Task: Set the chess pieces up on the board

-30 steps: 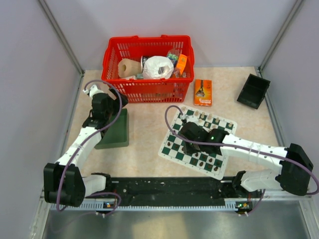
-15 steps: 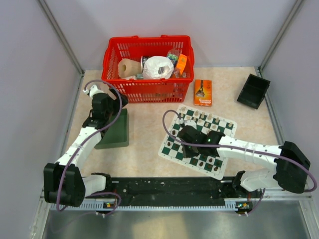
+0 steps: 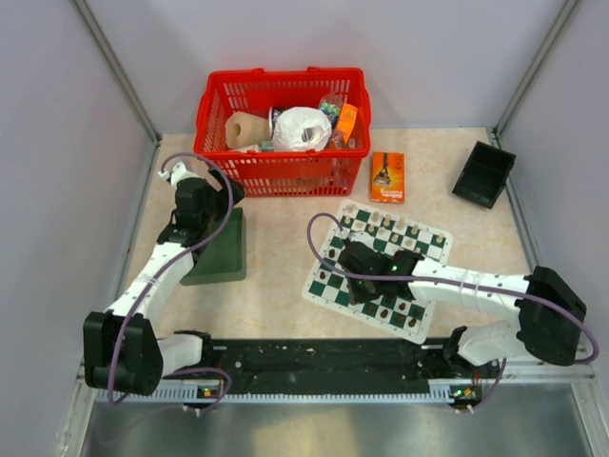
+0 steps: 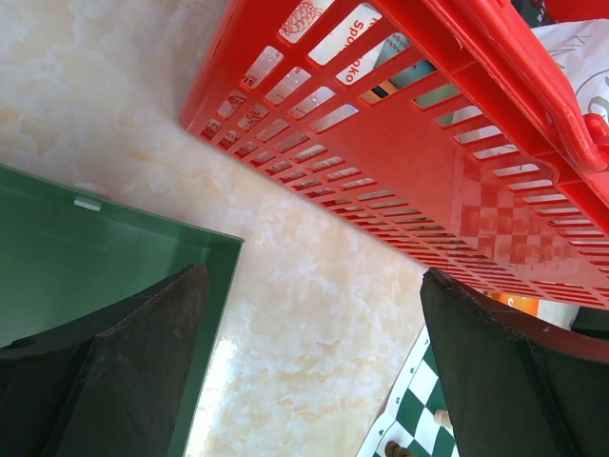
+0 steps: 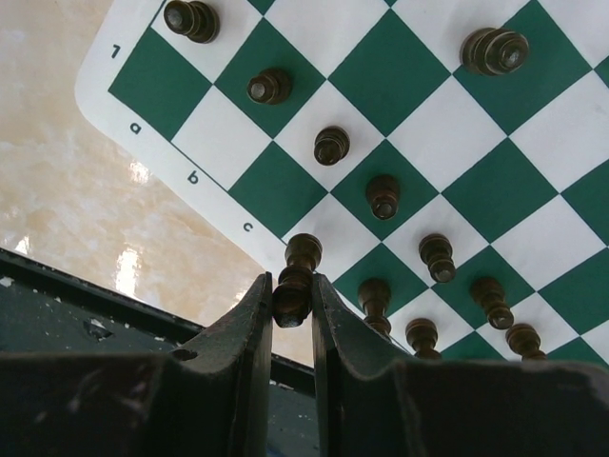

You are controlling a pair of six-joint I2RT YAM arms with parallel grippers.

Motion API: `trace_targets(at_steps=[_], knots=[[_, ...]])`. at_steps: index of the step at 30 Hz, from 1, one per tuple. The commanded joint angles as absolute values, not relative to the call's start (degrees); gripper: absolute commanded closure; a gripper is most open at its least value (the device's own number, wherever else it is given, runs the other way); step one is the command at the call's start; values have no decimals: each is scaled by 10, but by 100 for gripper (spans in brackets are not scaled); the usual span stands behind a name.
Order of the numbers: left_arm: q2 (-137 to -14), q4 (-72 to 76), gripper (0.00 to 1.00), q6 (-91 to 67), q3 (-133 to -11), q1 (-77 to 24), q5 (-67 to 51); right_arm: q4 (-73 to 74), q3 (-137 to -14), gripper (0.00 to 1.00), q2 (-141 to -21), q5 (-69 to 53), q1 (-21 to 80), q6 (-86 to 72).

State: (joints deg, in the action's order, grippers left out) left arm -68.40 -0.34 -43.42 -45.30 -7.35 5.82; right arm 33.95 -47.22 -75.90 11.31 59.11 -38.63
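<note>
The red basket [image 3: 276,176] at 12 o'clock on the table [image 3: 285,248] holds a paper roll [image 3: 245,129], a white bag [image 3: 303,129] and an orange packet [image 3: 346,119]. A green tray [image 3: 224,257] lies at 9 o'clock, and the left fingers [image 4: 143,352] hang wide open over its corner. A black tray [image 3: 483,174] sits at 2 o'clock. The board [image 3: 328,276] is at 4 o'clock. There the right fingers [image 5: 262,305] pinch a dark piece [image 5: 297,267] at the lettered border, with other chess pieces [image 5: 383,195] standing just beside.

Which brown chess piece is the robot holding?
The dark brown piece pinched in the right end effector, at the green-and-white board's edge near "c"; the others stand free.
</note>
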Motion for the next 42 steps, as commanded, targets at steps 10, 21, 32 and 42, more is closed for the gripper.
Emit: trace_targets(at_steps=[10,21,32,42], knots=[[-683,25,1,-432,-449,-70,60,361,-486,96,-781,112,599,-380],[-682,25,1,-432,-449,-70,61,355,-488,96,-772,137,599,-393],[-680,25,1,-432,-449,-70,61,340,-480,96,-771,135,599,-401],[-682,26,1,-432,-451,-70,60,335,-475,95,-775,140,599,-402]])
